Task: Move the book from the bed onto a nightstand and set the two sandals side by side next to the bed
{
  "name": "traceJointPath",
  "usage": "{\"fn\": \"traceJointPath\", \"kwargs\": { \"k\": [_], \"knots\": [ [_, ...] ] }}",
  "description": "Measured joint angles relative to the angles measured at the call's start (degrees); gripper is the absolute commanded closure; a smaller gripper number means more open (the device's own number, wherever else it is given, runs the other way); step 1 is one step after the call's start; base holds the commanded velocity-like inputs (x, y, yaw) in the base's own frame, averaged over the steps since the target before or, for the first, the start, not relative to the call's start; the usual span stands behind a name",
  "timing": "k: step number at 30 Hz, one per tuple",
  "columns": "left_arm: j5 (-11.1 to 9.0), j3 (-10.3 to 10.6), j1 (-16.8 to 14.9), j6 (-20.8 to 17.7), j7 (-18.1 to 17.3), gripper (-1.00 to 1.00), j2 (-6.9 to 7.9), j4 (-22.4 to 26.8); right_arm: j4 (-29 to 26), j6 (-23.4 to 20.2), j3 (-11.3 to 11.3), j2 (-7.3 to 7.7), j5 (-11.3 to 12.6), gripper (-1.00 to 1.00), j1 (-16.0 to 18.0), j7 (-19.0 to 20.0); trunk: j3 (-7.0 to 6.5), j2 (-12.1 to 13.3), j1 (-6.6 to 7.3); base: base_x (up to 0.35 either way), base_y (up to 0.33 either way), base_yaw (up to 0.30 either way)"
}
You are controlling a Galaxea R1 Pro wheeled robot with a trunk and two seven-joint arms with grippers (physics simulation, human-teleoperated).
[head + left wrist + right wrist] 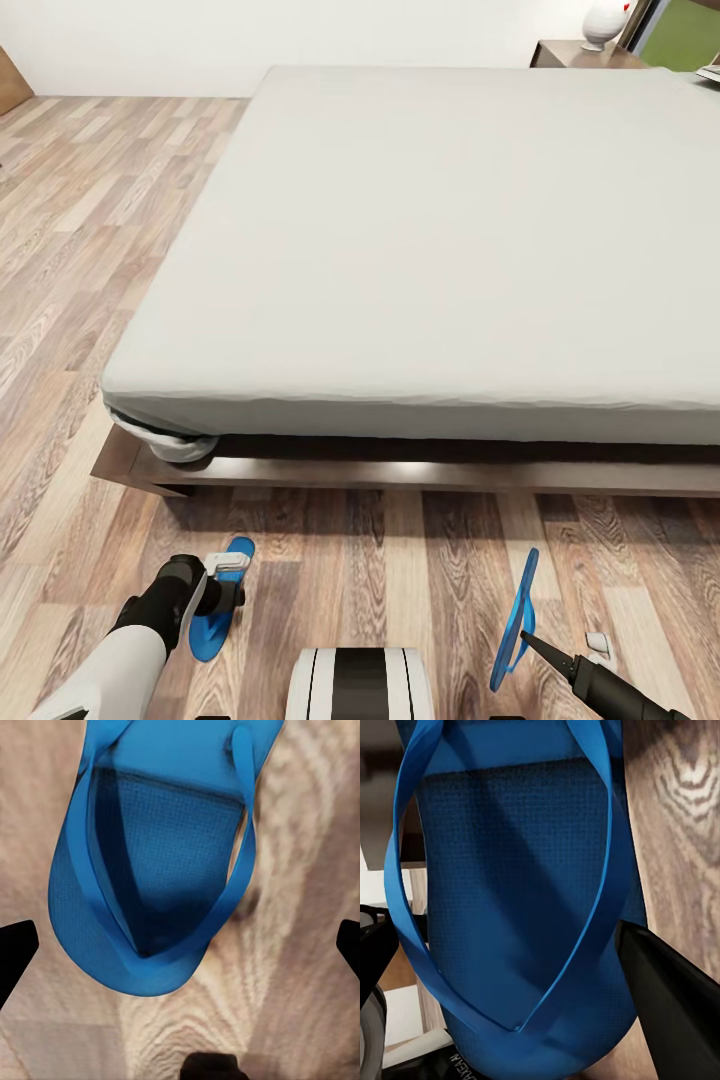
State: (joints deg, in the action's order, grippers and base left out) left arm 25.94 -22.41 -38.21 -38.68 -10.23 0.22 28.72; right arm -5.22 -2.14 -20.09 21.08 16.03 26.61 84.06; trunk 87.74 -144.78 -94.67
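Sandals first: one blue sandal [222, 600] lies flat on the plank floor [400, 560], just off the foot corner of the bed [420, 250], near its dark frame. The left gripper [228, 580] hangs right over it, and in the left wrist view its black fingertips [16, 949] sit wide apart on either side of that sandal [150, 870] without touching it, so it's spread and holding nothing.

The other sandal [516, 620] is up on its edge, off the floor, further along the bed's foot side. The right gripper [535, 645] has it pinched; the right wrist view shows the sole and straps [517, 907] pressed against a dark finger [675, 1005], clamped on it.

Mattress on the bed looks bare but for what seems to be the book at the far right edge of the view, from where the head camera sits. Past the bed's far corner a brown nightstand [570, 52] carries a white rounded object [604, 25]; can't tell what it is.
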Motion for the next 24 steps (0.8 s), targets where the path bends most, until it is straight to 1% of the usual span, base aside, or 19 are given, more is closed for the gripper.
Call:
{"fn": "traceJointPath", "kwargs": {
  "k": [5, 24],
  "knots": [
    [0.0, 0.0, 0.0, 0.0, 0.0, -1.0, 0.0, 0.0, 0.0, 0.0, 0.0, -0.01, 0.0, 1.0, 0.0, 0.0, 0.0, 0.0, 0.0, 0.0, 0.0, 0.0],
    [0.0, -0.1, 0.0, 0.0, 0.0, -1.0, 0.0, -0.1, 0.0, 0.1, -0.1, 0.0, 0.0, 1.0, 0.0, 0.0, -4.2, 0.3, 0.49, 0.0, 0.0, 0.0]
  ]
}}
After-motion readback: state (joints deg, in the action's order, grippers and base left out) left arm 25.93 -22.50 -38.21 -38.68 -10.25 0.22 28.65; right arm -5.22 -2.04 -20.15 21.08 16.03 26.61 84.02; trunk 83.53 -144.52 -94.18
